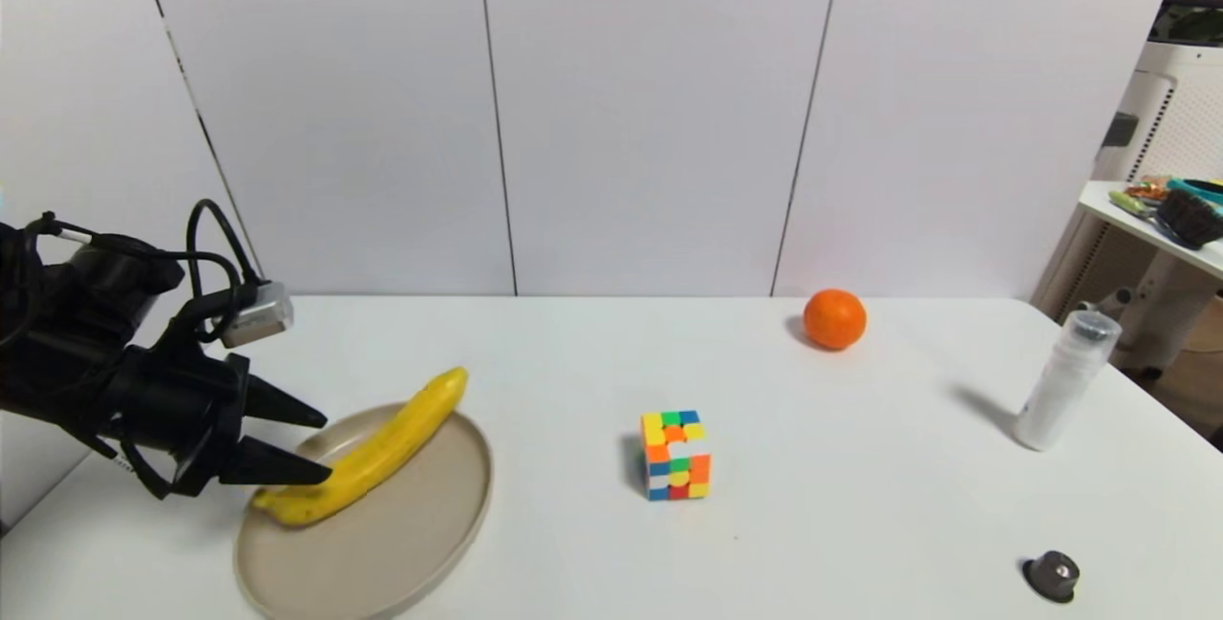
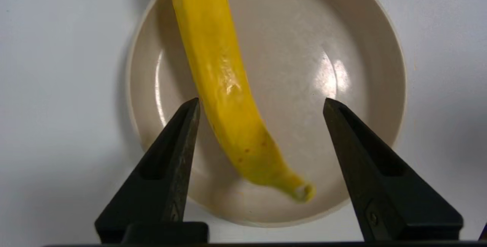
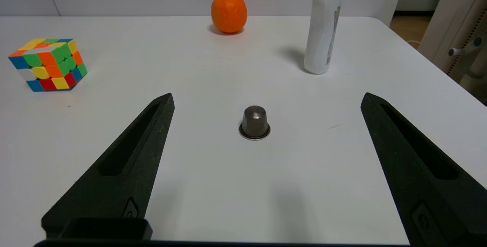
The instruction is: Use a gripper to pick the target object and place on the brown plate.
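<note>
Two black fingers spread wide, and nothing between them is gripped: the left gripper (image 1: 320, 448) hangs at the table's nine o'clock edge, over the left rim of the brown plate (image 1: 382, 553). No brand, no label, no readable writing anywhere; the white bottle (image 1: 1062, 381) over at three o'clock carries a printed strip, but the print can't be made out. Now the banana (image 1: 377, 453): it lies across the plate, one end on the plate's left side just under the fingertips, the other end poking past the rim toward one o'clock. In the left wrist view the banana (image 2: 220, 87) runs close along one finger (image 2: 179, 144), whether touching it or not can't be told, while the other finger (image 2: 361, 144) stands well apart from it, over bare plate (image 2: 365, 49). The right gripper (image 3: 266, 100) is out of the head view, jaws wide apart and holding nothing, with a small grey metal cap (image 3: 254, 122) on the table between its tips. The puzzle cube (image 1: 675, 456) sits mid-table, the orange (image 1: 834, 318) toward one o'clock.
</note>
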Robot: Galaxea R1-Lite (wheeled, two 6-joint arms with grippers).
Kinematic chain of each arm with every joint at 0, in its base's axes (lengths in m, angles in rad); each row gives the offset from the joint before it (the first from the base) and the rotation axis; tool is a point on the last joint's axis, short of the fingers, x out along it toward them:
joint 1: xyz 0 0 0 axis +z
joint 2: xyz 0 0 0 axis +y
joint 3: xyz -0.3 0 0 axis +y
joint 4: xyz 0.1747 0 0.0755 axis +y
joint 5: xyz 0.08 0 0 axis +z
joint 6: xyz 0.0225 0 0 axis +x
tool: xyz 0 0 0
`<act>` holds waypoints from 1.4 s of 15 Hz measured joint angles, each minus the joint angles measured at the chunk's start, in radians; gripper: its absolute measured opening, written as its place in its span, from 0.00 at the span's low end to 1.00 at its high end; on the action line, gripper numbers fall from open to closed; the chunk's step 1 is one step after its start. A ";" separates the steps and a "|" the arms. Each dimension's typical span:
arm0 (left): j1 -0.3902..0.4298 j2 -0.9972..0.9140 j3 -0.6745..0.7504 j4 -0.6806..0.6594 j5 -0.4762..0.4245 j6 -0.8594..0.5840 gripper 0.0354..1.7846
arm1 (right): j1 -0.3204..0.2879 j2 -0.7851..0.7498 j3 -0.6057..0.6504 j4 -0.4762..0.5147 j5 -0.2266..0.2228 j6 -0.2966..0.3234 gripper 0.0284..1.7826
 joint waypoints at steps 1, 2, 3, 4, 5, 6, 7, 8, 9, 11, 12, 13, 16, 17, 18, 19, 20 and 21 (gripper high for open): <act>0.000 -0.015 0.002 0.001 0.000 -0.003 0.70 | 0.000 0.000 0.000 0.000 0.000 0.000 0.95; 0.000 -0.036 0.005 0.003 0.000 -0.007 0.73 | 0.000 0.000 0.000 0.000 0.000 0.000 0.95; 0.000 -0.063 0.012 0.004 0.000 -0.012 0.76 | 0.000 0.000 0.000 0.000 0.000 0.000 0.95; 0.000 -0.103 0.030 0.004 0.000 -0.026 0.79 | 0.000 0.000 0.000 0.000 0.000 0.000 0.95; 0.000 -0.147 0.056 0.003 0.000 -0.046 0.80 | 0.000 0.000 0.000 0.000 0.000 0.000 0.95; 0.000 -0.198 0.091 0.000 0.000 -0.073 0.82 | 0.000 0.000 0.000 0.000 0.000 0.000 0.95; 0.000 -0.256 0.135 -0.003 0.001 -0.106 0.84 | 0.000 0.000 0.000 0.000 0.000 0.000 0.95; 0.000 -0.320 0.185 -0.009 0.002 -0.141 0.85 | 0.000 0.000 0.000 0.000 0.000 0.000 0.95; 0.000 -0.391 0.239 -0.023 0.003 -0.179 0.86 | 0.000 0.000 0.000 0.000 0.000 0.000 0.95; 0.000 -0.551 0.365 -0.086 0.004 -0.269 0.88 | 0.000 0.000 0.000 0.000 0.000 -0.001 0.95; -0.001 -0.631 0.437 -0.135 0.004 -0.320 0.89 | 0.000 0.000 0.000 0.000 0.000 0.000 0.95; -0.002 -0.720 0.516 -0.200 0.006 -0.382 0.90 | 0.000 0.000 0.000 0.000 0.000 0.000 0.95; -0.031 -0.969 0.727 -0.419 0.071 -0.589 0.92 | 0.000 0.000 0.000 0.000 0.000 0.000 0.95; -0.051 -1.050 0.787 -0.492 0.131 -0.654 0.92 | 0.000 0.000 0.000 0.000 0.000 0.000 0.95; -0.075 -1.127 0.843 -0.560 0.222 -0.709 0.93 | 0.000 0.000 0.000 0.000 0.000 0.000 0.95; -0.104 -1.206 0.898 -0.631 0.344 -0.752 0.93 | 0.000 0.000 0.000 0.000 0.000 0.000 0.95; -0.129 -1.276 0.941 -0.688 0.461 -0.774 0.93 | 0.000 0.000 0.000 0.000 0.000 0.000 0.95; -0.148 -1.343 0.981 -0.733 0.566 -0.787 0.94 | 0.000 0.000 0.000 0.000 0.000 -0.001 0.95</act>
